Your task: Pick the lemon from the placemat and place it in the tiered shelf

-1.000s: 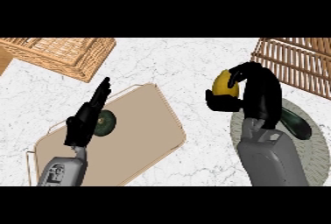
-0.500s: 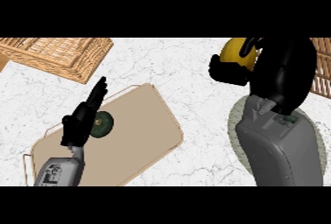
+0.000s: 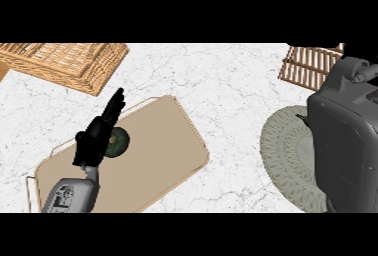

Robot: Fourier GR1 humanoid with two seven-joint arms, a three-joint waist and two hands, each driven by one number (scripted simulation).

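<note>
Left hand (image 3: pixel 94 142): is resting released, fingers straight, over the tan board (image 3: pixel 162 150), beside a dark green round item (image 3: pixel 118 142).
Right hand: is lying beyond the frame's edge; state cannot be told.
Right forearm (image 3: pixel 345 142): is covering part of the round placemat (image 3: pixel 288 155), its wrist beside the tiered shelf (image 3: pixel 308 67).
Lemon: is showing nowhere; position cannot be told.
Wicker basket (image 3: pixel 70 62): is sitting upper left.

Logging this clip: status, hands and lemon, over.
Left hand open, at the tray. Right hand out of frame, forearm over placemat toward tiered shelf. Lemon not visible. No obstruction seen.
</note>
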